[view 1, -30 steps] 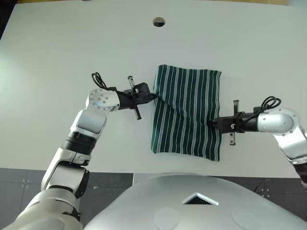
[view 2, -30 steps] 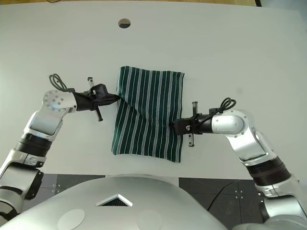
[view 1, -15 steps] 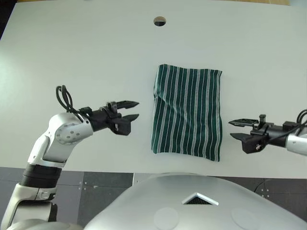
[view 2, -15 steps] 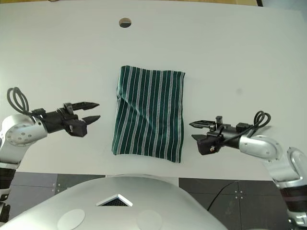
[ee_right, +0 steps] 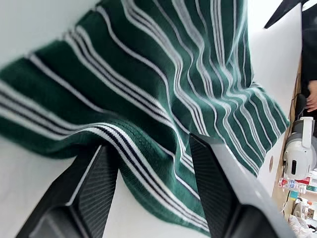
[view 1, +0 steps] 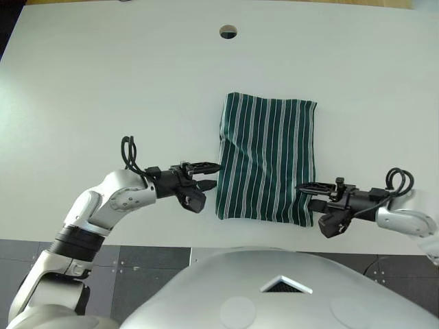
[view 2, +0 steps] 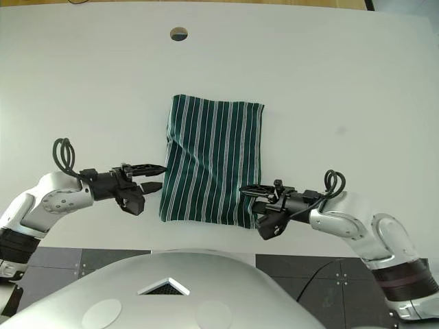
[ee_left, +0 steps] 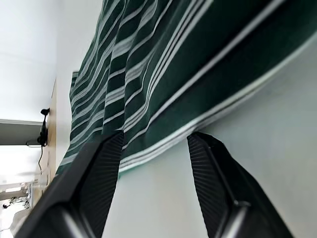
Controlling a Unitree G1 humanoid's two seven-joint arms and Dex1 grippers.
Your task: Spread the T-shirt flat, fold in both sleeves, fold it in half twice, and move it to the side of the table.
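Note:
The T-shirt [view 1: 267, 161], dark green with white stripes, lies folded into a rectangle in the middle of the white table [view 1: 103, 82]. My left gripper [view 1: 215, 174] is open, low over the table, with its fingertips at the shirt's left edge close to the near left corner. In the left wrist view the striped hem [ee_left: 163, 74] runs across just beyond the two fingers [ee_left: 99, 188]. My right gripper [view 1: 305, 194] is open close to the near right corner. In the right wrist view the shirt's right edge sits between the fingers [ee_right: 213, 183].
A round cable hole [view 1: 228, 31] lies in the table at the far side. Wide bare table stretches left and right of the shirt. The table's near edge [view 1: 164, 243] runs just behind both grippers.
One second ago both grippers were at the shirt's mid side edges. They drew away and opened. Since then both have moved back in, now lower down close to the two near corners.

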